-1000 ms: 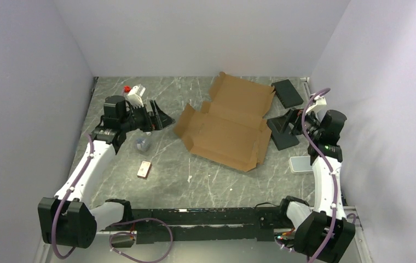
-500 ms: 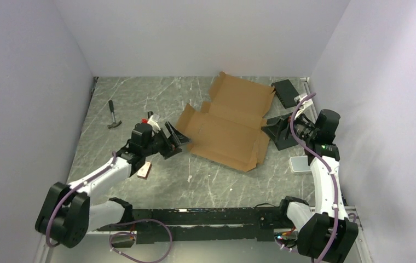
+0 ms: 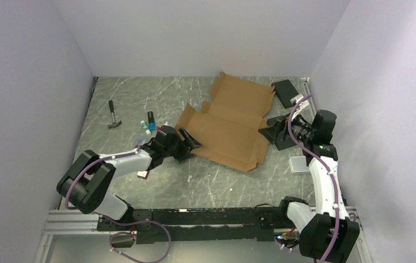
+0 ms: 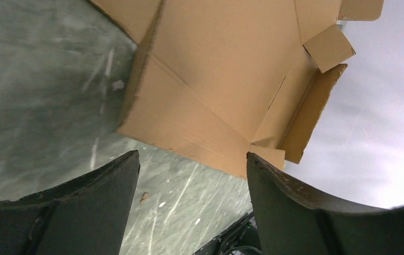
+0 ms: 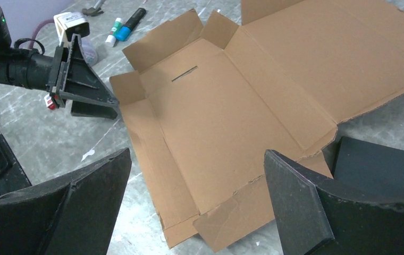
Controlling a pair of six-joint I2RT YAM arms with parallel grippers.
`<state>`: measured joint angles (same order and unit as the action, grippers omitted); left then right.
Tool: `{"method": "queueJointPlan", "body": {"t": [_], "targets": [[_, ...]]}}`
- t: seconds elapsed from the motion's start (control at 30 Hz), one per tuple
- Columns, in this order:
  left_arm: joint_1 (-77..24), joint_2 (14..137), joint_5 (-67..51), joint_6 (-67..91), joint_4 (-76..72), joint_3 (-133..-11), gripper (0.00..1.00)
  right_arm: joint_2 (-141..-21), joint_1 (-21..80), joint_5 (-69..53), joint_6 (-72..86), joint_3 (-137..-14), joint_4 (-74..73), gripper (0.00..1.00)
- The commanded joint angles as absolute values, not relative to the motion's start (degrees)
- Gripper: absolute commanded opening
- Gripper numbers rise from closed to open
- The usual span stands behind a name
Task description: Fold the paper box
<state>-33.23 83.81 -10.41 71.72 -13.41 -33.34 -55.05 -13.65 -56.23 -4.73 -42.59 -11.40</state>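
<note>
The paper box [image 3: 229, 123] lies unfolded and flat in the middle of the table, brown cardboard with its side flaps slightly raised. My left gripper [image 3: 190, 143] is low at the box's near left corner, open, with only bare table between its fingers [image 4: 192, 155]; the box's edge [image 4: 200, 106] is just beyond the tips. My right gripper [image 3: 274, 131] stands open at the box's right edge, and its fingertips [image 5: 197, 153] hover well above the box with nothing between them. The left gripper [image 5: 91, 93] also shows across the box in the right wrist view.
A hammer [image 3: 113, 115] and markers [image 3: 150, 120] lie at the back left. A small brown block [image 3: 143, 174] sits beside the left forearm. Black slabs lie at the back right [image 3: 285, 93] and under the right gripper [image 5: 380, 170]. A grey tray [image 3: 299, 163] sits by the right arm.
My left arm has swung from the back left down to the box's near left corner, uncovering the hammer and markers, and its jaws have narrowed a little. The right gripper has edged towards the box.
</note>
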Motion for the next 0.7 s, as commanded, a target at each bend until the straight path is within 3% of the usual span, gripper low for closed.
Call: {"method": "queueJointPlan", "body": {"t": [0.0, 0.2, 0.67], "targets": [[-37.27, 85.3, -0.24, 74.18, -8.27, -38.6, 0.74, -54.45, -12.95, -57.18, -5.71, -42.63, -9.58, 1.0], [-39.08, 88.79, 3.09, 76.53, -9.68, -39.08, 0.65, -54.39, -12.75, -56.96, -5.71, -42.63, -9.58, 1.0], [-41.82, 83.71, 6.49, 81.33, -3.54, -37.71, 0.67, -54.33, -12.13, -56.69, -6.07, -42.72, -9.84, 1.0]]}}
